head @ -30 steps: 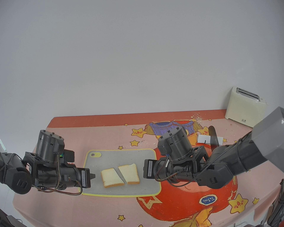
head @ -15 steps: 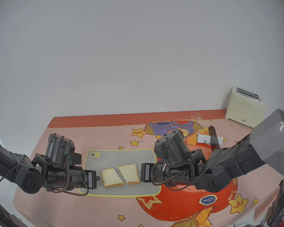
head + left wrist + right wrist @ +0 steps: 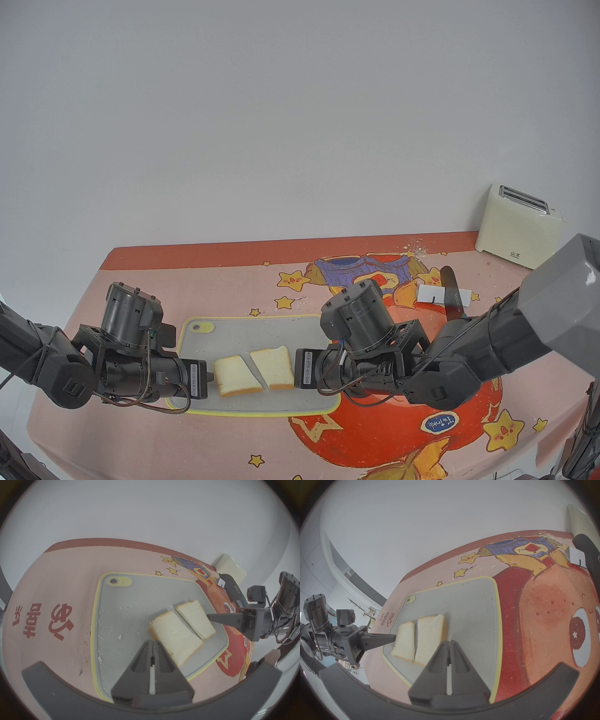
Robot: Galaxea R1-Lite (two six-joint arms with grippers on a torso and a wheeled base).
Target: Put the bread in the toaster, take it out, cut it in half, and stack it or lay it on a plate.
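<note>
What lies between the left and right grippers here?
The two cut halves of white bread, side by side on the grey yellow-rimmed cutting board, lie between the left gripper and the right gripper, as the head view shows.

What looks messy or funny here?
Only crumbs: white bits dot the cutting board beside the cut bread, and more lie on the tablecloth near the toaster. Nothing looks tipped or broken.

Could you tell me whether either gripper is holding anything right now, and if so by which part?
Nothing is held: the left gripper and right gripper are both shut and empty, flanking the bread halves on the cutting board.
</note>
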